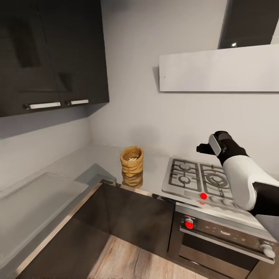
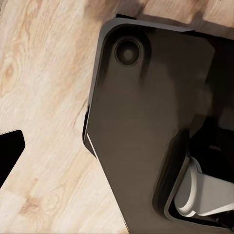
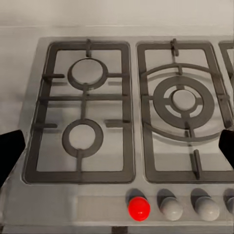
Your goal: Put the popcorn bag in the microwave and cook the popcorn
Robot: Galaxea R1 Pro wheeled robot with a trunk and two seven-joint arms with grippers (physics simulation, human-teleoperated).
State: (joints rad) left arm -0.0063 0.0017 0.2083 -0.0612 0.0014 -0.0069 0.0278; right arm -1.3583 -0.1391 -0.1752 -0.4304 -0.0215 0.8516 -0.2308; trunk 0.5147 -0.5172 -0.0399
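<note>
The popcorn bag, a small tan sack with a rolled rim, stands upright on the grey countertop near the corner. Pale popcorn bits show inside its mouth. My right gripper hovers above the gas hob, well to the right of the bag and apart from it. In the right wrist view the right gripper is open and empty, one fingertip at each edge of the picture. My left gripper hangs low over the wooden floor, open and empty, with one dark fingertip showing. The microwave is out of view.
A grey gas hob with red and grey knobs lies right of the bag, over a dark built-in oven. Dark wall cabinets hang at upper left and a pale hood at upper right. The robot's dark base rests on wooden floor.
</note>
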